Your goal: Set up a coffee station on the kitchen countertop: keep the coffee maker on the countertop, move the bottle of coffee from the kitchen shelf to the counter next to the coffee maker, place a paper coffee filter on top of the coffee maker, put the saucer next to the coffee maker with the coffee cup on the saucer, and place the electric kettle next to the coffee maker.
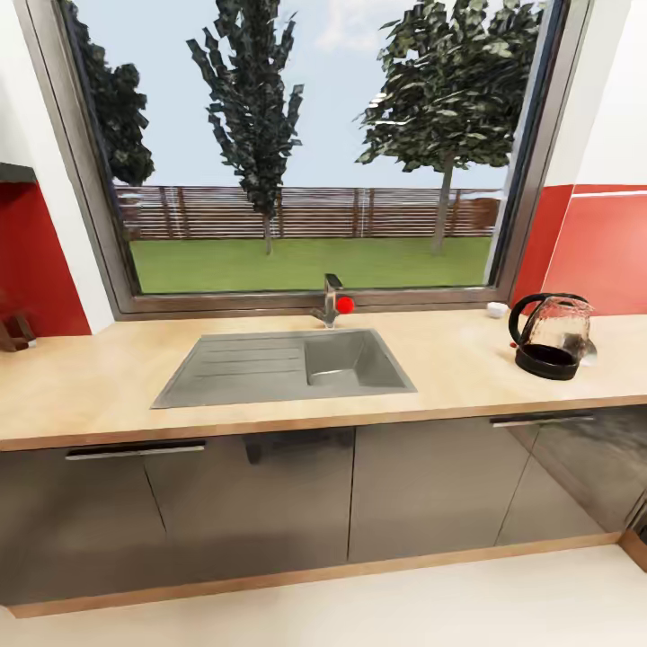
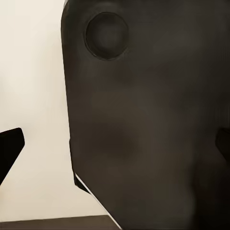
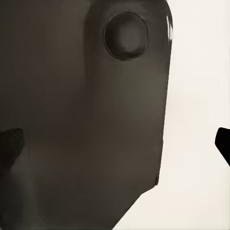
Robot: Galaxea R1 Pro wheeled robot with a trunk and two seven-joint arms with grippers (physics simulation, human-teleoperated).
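Currently I face the countertop [image 1: 81,386] w/ the electric kettle [image 1: 552,336] at its right end; no coffee maker here, so setup looks unstarted. Both grippers' openness: can't tell.

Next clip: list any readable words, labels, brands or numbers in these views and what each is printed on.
None can be read.
The electric kettle on the countertop shows no legible marking.
The tap behind the sink carries a red knob but no lettering.
The wrist views show dark robot housing without print.
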